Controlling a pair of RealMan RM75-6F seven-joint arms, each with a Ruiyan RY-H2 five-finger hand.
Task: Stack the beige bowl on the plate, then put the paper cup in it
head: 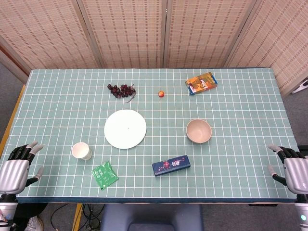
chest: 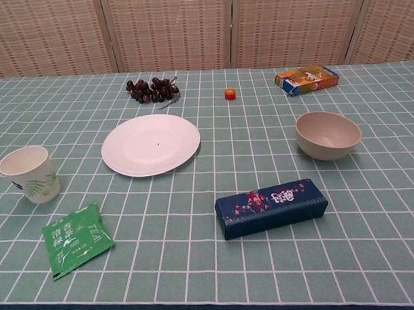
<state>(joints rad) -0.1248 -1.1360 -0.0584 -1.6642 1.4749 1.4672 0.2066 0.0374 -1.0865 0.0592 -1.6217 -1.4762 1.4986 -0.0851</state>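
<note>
Both hands off the near corners, left hand (head: 17, 168) and right hand (head: 291, 168), fingers spread, holding nothing. Paper cup (chest: 29, 174) upright near left edge, empty. White plate (chest: 151, 144) mid-table, bare. Beige bowl (chest: 328, 134) right of it, empty.

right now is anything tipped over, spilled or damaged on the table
Nothing stands out. The white paper cup and beige bowl stand upright and empty, apart from the round white plate, which lies flat and bare.
</note>
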